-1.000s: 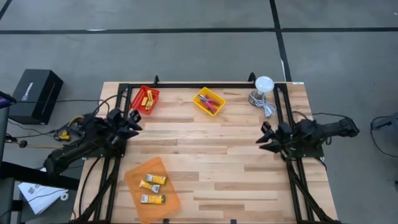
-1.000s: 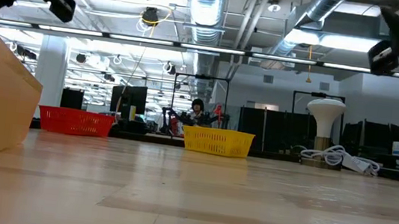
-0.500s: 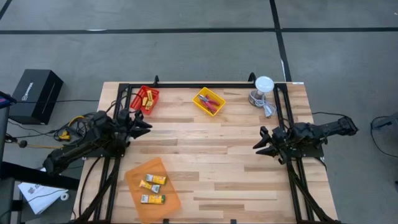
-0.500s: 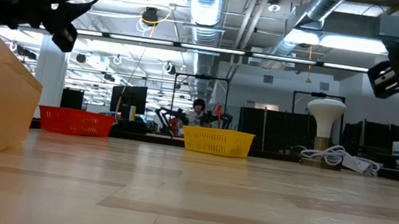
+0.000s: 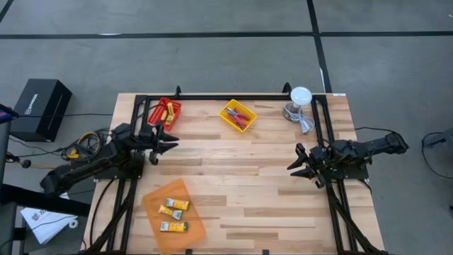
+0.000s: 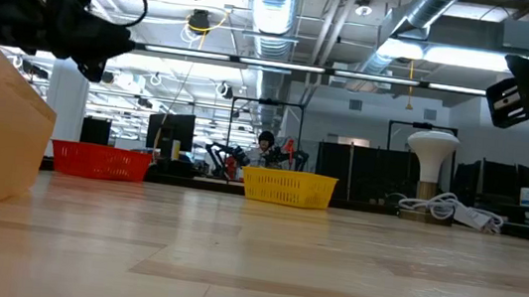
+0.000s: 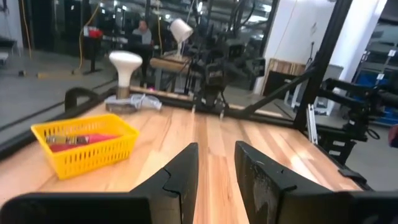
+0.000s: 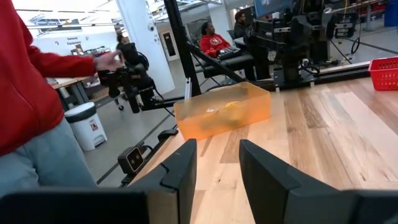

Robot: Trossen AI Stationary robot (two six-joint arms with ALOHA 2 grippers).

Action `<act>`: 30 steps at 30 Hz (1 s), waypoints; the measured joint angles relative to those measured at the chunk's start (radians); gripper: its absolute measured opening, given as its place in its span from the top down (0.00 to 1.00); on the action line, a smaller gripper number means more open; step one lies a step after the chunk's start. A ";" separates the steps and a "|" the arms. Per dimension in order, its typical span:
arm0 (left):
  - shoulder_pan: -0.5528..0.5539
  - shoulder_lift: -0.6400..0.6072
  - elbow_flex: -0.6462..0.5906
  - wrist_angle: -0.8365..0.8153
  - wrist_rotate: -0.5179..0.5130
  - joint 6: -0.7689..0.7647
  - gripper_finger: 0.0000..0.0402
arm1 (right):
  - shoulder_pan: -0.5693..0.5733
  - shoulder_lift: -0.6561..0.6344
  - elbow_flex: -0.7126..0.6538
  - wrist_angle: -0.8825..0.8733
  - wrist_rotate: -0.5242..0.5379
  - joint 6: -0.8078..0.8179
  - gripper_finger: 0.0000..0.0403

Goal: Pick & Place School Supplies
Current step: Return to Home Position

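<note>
High view, left arm: the left gripper (image 5: 168, 139) has swung rightward off the table's (image 5: 241, 177) left edge and now hangs just near of the red tray (image 5: 156, 115), jaws apart, carrying nothing
High view, right arm: the right gripper (image 5: 296, 165) sits by the right edge, unmoved over the last half second, jaws apart and empty
High view, supplies: yellow erasers (image 5: 169, 112) lie in the red tray, red-handled tools (image 5: 241, 117) in the yellow tray (image 5: 228, 110), three yellow-and-white packs (image 5: 178, 205) in the orange tray (image 5: 192, 221) at near left
Low view: both arms ride high above the wood, the left one now further inward
Left wrist view: parted fingers (image 7: 181, 177) point to the right of the yellow tray and the lamp (image 7: 125, 65), nothing between them
Right wrist view: parted fingers (image 8: 180, 168) frame the orange tray; a person's red sleeve (image 8: 31, 81) shows beyond the table
Meaning: no item is in transit; the arms look to be retiring to rest
</note>
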 joint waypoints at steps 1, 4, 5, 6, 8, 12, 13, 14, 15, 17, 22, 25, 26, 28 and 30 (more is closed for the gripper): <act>0.000 0.013 0.000 0.000 0.000 0.000 0.75 | 0.000 0.000 0.000 0.000 0.000 0.000 0.72; -0.023 0.036 0.000 -0.003 -0.004 -0.001 0.75 | 0.000 0.000 0.000 0.000 0.000 0.000 0.72; -0.049 0.029 0.000 -0.003 -0.007 -0.001 0.75 | 0.000 0.000 0.000 0.000 0.000 0.000 0.72; -0.081 0.016 0.000 -0.003 -0.007 -0.001 0.75 | 0.000 0.000 0.000 0.000 0.000 0.000 0.72; -0.162 -0.021 0.000 -0.001 -0.007 -0.001 0.75 | 0.000 0.000 0.000 0.000 0.000 0.000 0.72; -0.306 -0.081 0.000 0.004 -0.002 -0.001 0.75 | 0.000 0.000 0.000 0.000 0.000 0.000 0.72; -0.335 -0.091 0.000 0.002 -0.003 -0.001 0.75 | 0.000 0.000 0.000 0.000 0.000 0.000 0.72; -0.361 -0.105 0.000 0.002 -0.003 -0.001 0.75 | 0.000 0.000 0.000 0.000 0.000 0.000 0.72; -0.383 -0.119 0.000 0.003 -0.004 -0.001 0.75 | 0.000 0.000 0.000 0.000 0.000 0.000 0.72; -0.418 -0.149 0.000 0.003 -0.003 -0.001 0.75 | 0.000 0.000 0.000 0.000 0.000 0.000 0.72; -0.457 -0.200 0.000 0.028 -0.003 -0.002 0.75 | 0.000 0.000 -0.001 0.000 0.000 0.000 0.72; -0.463 -0.200 0.001 0.054 -0.003 -0.001 0.75 | 0.000 0.000 -0.001 0.000 0.000 0.000 0.72; -0.463 -0.200 0.000 0.048 -0.003 -0.002 0.75 | 0.000 0.000 -0.001 0.000 -0.001 0.000 0.72; -0.463 -0.200 0.000 0.053 -0.003 -0.001 0.75 | 0.000 0.000 -0.001 0.000 -0.001 0.000 0.72; -0.463 -0.200 0.000 0.053 -0.003 -0.001 0.75 | 0.000 0.000 -0.001 0.000 -0.001 0.000 0.72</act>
